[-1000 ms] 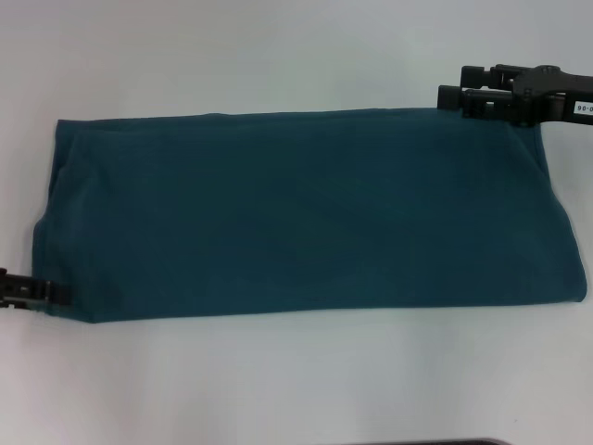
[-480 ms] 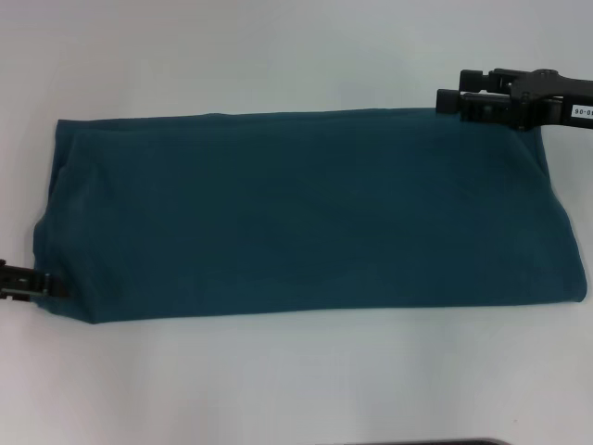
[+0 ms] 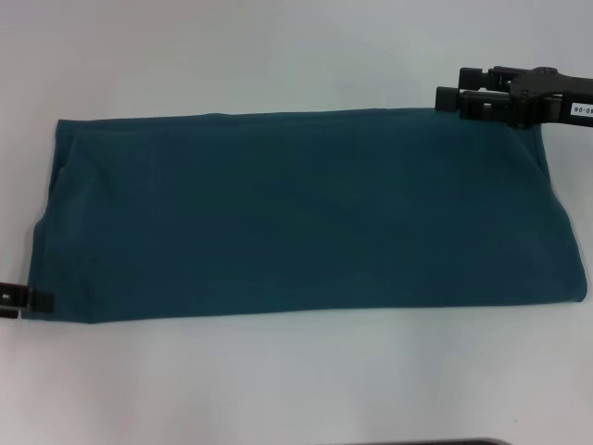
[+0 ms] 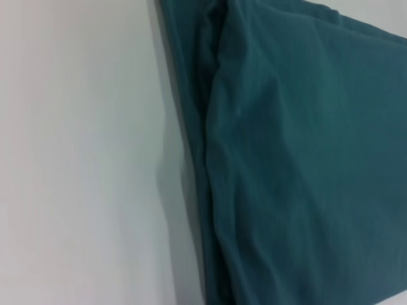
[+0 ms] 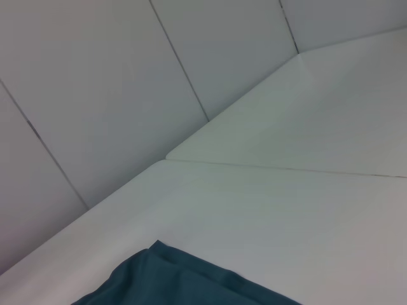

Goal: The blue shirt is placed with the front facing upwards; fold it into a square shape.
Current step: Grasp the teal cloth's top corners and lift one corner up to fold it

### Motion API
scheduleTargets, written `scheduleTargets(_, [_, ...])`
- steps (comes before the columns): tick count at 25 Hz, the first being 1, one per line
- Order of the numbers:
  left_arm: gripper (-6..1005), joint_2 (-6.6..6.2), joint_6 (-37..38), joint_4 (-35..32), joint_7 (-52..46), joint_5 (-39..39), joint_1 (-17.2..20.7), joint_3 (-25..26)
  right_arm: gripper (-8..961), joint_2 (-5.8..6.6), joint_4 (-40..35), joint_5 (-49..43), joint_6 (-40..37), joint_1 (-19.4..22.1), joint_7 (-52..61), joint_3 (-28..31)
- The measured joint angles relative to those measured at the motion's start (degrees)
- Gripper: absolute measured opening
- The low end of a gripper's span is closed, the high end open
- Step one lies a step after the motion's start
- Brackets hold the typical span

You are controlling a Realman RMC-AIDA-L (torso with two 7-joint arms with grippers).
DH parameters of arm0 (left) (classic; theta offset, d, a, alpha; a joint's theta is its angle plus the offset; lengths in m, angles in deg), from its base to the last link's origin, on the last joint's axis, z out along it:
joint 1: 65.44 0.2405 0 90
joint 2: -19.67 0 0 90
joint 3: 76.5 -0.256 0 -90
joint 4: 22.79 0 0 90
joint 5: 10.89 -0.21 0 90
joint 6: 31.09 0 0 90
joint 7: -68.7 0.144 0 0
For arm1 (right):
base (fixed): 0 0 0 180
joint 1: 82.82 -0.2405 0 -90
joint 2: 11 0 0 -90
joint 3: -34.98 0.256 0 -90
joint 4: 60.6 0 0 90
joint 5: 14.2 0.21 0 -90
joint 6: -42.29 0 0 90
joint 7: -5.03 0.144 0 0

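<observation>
Teal cotton blue shirt [image 3: 306,213], soft oblong.

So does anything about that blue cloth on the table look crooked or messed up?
Nothing is damaged. The blue shirt lies folded into a long band, not a square yet. Its near left corner bulges out unevenly beside the left gripper, with layered edges showing. The right gripper sits at the far right corner.
</observation>
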Motion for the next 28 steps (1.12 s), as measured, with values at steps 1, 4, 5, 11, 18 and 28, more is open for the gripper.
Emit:
scheduleTargets(1, [731, 0.05, -0.01, 0.00, 0.00, -0.16, 0.00, 0.00, 779, 0.00, -0.01, 0.01, -0.03, -0.03, -0.03, 0.00])
scheduleTargets(4, [731, 0.26, -0.12, -0.01, -0.02, -0.81, 0.00, -0.01, 778, 0.02, -0.01, 0.04, -0.16, -0.11, -0.07, 0.00])
scheduleTargets(5, [732, 0.26, -0.14, -0.10, -0.02, -0.84, -0.01, -0.03, 778, 0.03, -0.01, 0.04, -0.17, -0.14, -0.07, 0.00])
scheduleTargets(11, [733, 0.25, -0.54, -0.61, -0.10, -2.00, -0.05, -0.01, 779, 0.03, 0.00, 0.08, -0.18, -0.25, -0.07, 0.00])
scheduleTargets(18, [732, 0.25, -1.39, -2.29, 0.01, -2.28, -1.32, -0.72, 778, 0.10, 0.02, 0.08, -0.16, -0.07, -0.07, 0.09])
scheduleTargets(28, [729, 0.39, -2.42, -3.26, -0.05, -2.28, -2.81, -2.26, 778, 0.12, -0.06, 0.07, -0.16, 0.10, -0.07, 0.19])
